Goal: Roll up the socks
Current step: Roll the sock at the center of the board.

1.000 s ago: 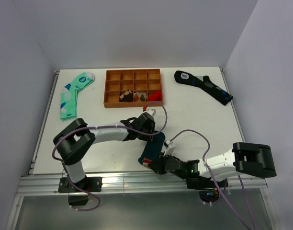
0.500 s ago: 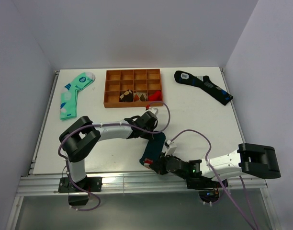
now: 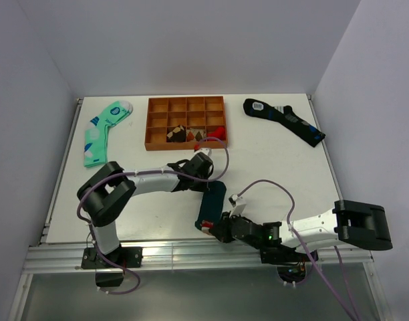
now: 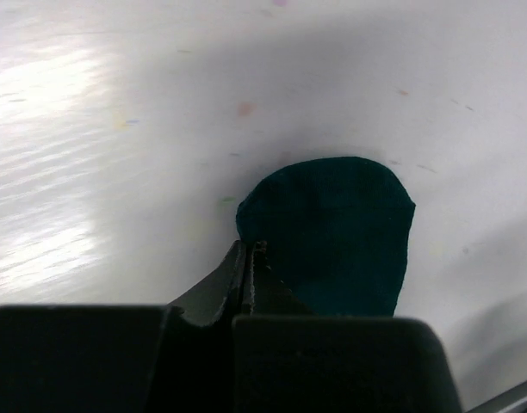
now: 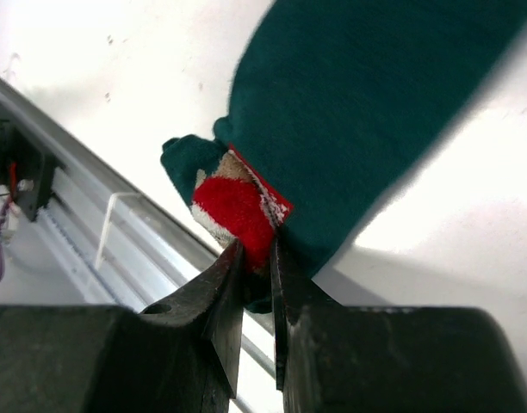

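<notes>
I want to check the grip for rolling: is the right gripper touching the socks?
Touching. The right wrist view shows the right gripper pinching the red-patterned end of the socks between its fingertips.

Bright, even overhead light fills the top view, leaving only soft shadows on the white table (image 3: 278, 160). In the left wrist view streaky glare washes the table's left side, and both wrist views show their black jaws dark and blurred.

The socks (image 3: 211, 204) lie on the bench (image 3: 285, 167) before the divided tray (image 3: 164, 146); patterned sock (image 3: 101, 130) left of it, labelled sock (image 3: 285, 119) right.
</notes>
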Controlling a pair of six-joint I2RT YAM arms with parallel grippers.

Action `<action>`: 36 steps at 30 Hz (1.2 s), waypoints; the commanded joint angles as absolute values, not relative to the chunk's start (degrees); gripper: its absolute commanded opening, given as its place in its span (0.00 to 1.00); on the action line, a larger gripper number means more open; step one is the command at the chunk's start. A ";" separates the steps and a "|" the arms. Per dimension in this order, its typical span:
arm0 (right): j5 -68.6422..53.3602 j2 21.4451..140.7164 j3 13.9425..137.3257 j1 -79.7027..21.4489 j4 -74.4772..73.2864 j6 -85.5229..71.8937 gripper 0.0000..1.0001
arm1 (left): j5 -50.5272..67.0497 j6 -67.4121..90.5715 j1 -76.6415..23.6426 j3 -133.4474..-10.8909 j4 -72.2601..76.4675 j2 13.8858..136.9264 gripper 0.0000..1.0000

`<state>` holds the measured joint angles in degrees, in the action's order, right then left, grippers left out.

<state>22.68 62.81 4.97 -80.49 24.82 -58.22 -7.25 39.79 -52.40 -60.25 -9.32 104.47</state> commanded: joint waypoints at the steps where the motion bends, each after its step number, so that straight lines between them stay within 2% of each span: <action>1: 21.54 63.37 6.67 -78.32 17.40 -53.28 0.19 | -13.18 41.92 -48.43 -55.82 -16.43 102.93 0.00; 10: 5.31 63.01 12.56 -66.01 16.51 -39.91 0.17 | -13.19 43.95 -42.37 -52.91 -16.17 100.63 0.00; 18: -11.84 77.85 22.24 -60.57 12.21 -36.12 0.15 | -12.83 44.38 -41.66 -53.53 -15.21 101.60 0.00; 24: -22.23 81.73 21.27 -52.65 12.49 -37.71 0.16 | -12.48 45.53 -41.57 -52.65 -13.89 101.78 0.00; 31: -33.03 87.88 28.20 -45.10 0.73 -34.55 0.15 | -11.17 46.14 -41.57 -47.73 -8.10 96.87 0.00; 34: -35.23 90.70 30.84 -42.11 -4.90 -32.00 0.11 | -11.07 47.19 -42.01 -45.18 -4.67 94.40 0.05; 36: -36.82 92.11 32.07 -40.96 -6.84 -30.77 0.09 | -12.12 47.98 -42.45 -43.86 -3.43 92.74 0.15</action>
<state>-35.38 89.47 31.24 -42.83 5.74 -35.79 -9.91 46.81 -42.19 -46.57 -3.33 94.59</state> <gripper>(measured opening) 0.206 0.121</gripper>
